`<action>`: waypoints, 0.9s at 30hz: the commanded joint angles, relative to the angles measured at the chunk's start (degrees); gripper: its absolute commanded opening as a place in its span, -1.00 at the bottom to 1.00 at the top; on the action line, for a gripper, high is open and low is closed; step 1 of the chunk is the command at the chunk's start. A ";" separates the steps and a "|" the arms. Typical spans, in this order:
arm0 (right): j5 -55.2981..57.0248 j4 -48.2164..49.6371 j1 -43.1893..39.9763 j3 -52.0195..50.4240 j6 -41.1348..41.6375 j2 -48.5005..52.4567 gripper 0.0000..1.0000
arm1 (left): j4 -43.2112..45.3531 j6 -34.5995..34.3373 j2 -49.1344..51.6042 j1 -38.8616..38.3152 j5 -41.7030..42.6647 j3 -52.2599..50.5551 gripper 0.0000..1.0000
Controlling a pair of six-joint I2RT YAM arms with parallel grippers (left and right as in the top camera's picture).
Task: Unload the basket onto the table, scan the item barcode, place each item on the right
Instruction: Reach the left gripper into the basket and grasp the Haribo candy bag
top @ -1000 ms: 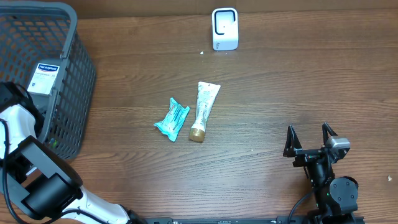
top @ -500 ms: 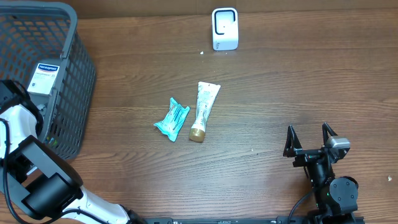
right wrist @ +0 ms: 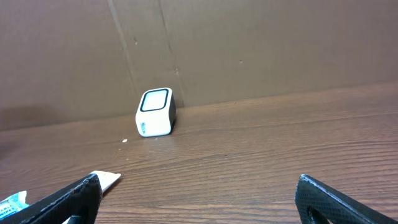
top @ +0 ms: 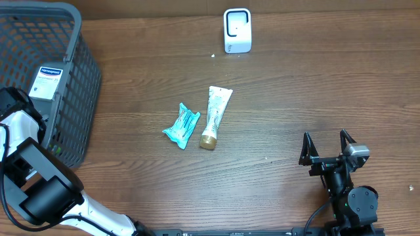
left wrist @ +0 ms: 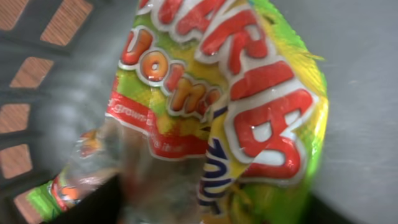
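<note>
A yellow-green candy bag (left wrist: 236,106) with red lettering fills the left wrist view, lying inside the grey basket (top: 77,39). My left gripper (left wrist: 214,211) is down in the basket with the bag between its dark fingers (left wrist: 93,205); the blur hides whether they press on it. From overhead only the left arm (top: 20,128) shows at the basket's near wall. The white scanner (top: 237,30) stands at the back of the table and appears in the right wrist view too (right wrist: 155,112). My right gripper (top: 326,149) rests open at the front right, holding nothing (right wrist: 196,199).
A teal packet (top: 182,124) and a white tube (top: 214,117) lie side by side mid-table; the tube's tail (right wrist: 107,179) shows in the right wrist view. A white labelled box (top: 47,82) sits in the basket. A brown wall backs the table.
The left arm's lower link has shifted slightly at the front left. The items on the table and the right arm have not moved.
</note>
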 commanded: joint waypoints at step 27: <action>0.39 0.26 0.22 -0.59 -0.20 -0.50 1.00 | -33.79 -7.15 -16.11 -6.10 24.17 43.34 -0.92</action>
